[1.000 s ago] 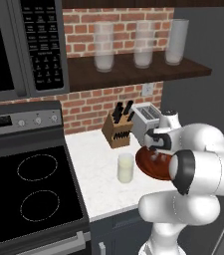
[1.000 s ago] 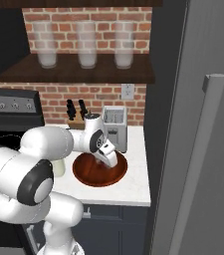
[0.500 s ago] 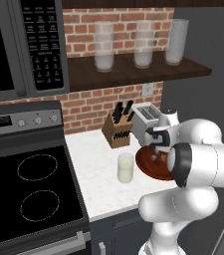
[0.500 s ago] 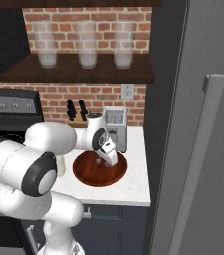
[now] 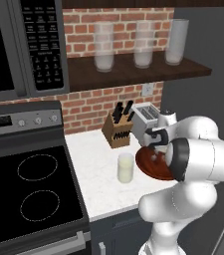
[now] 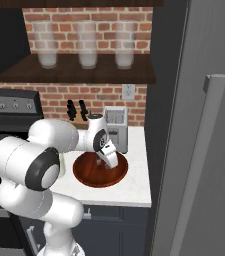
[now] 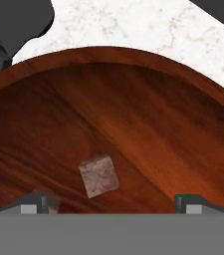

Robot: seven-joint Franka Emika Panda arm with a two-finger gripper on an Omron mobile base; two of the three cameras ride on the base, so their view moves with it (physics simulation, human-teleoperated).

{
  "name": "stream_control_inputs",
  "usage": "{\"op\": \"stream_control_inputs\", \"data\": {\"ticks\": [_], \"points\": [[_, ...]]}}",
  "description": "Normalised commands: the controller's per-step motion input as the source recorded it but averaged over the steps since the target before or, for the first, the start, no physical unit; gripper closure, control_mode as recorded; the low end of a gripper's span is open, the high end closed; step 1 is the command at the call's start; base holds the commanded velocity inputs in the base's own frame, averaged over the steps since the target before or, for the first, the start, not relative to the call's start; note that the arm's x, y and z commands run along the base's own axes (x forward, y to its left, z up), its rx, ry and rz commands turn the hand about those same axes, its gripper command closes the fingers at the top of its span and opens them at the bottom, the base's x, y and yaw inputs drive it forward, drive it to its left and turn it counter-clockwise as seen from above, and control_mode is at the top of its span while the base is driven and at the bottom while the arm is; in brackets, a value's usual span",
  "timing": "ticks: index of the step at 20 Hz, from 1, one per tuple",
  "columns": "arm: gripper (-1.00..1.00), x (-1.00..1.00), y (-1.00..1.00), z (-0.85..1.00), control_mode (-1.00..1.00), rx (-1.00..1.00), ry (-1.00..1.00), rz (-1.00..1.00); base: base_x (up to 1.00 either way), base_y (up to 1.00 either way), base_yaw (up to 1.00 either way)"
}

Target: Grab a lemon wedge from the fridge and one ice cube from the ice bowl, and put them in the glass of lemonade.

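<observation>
Ice bowl (image 7: 133,99), glossy reddish-brown, holds two translucent ice cubes, one between the wide-spread hand (image 7: 114,201).

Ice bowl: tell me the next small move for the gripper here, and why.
Probably ease straight down and close on the ice cube. In the hand view the gripper is open, the cube lies between its fingertips on the floor of the ice bowl, untouched. The right base view shows the hand already low over the bowl, so little descent seems needed.
</observation>
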Motion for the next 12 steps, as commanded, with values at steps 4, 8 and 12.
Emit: {"op": "stream_control_inputs", "data": {"ticks": [4,8,12], "points": [[-1.0,0.02,0.0,-0.17,-1.0,0.0,0.0,-0.07,0.0,0.0,0.0],[-1.0,0.03,0.0,-0.14,-1.0,0.0,0.0,-0.07,0.0,0.0,0.0],[-1.0,0.05,0.0,-0.15,-1.0,0.0,0.0,-0.07,0.0,0.0,0.0]]}}
